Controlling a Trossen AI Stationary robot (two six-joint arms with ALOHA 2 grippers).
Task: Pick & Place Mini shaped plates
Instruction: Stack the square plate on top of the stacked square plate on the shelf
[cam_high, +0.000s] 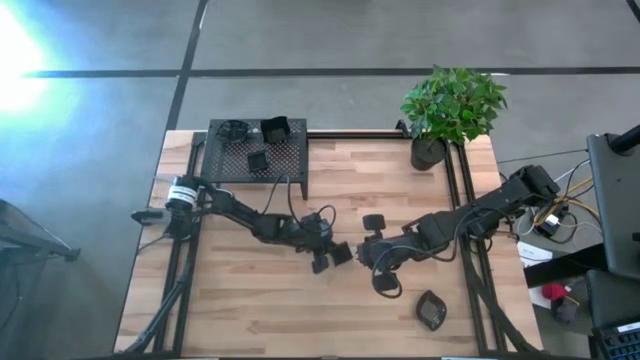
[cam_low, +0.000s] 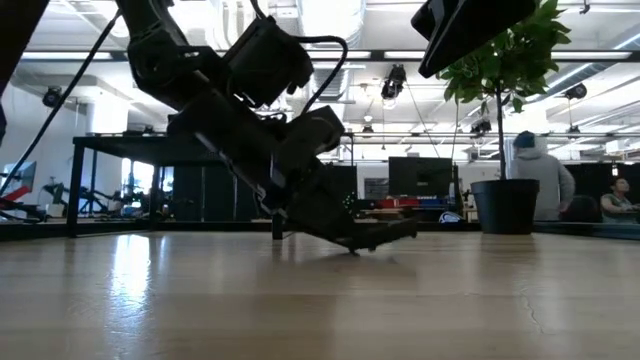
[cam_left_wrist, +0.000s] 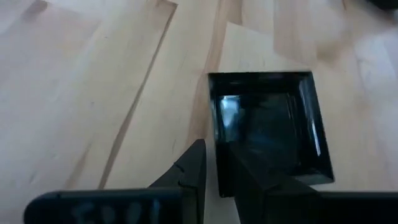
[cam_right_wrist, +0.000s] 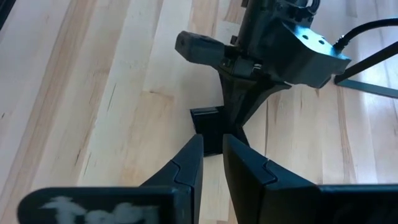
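The left tool (cam_high: 335, 257) has its open fingers around the edge of a square mini plate (cam_left_wrist: 267, 127), tilted on the table (cam_high: 260, 310). The right tool (cam_right_wrist: 211, 158), fingers narrow, points at that plate just ahead.

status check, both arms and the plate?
Left end effector open around square mini plate edge, mid-table. Right end effector close opposite, holding nothing. More plates on the perforated stand. Nothing blocking.
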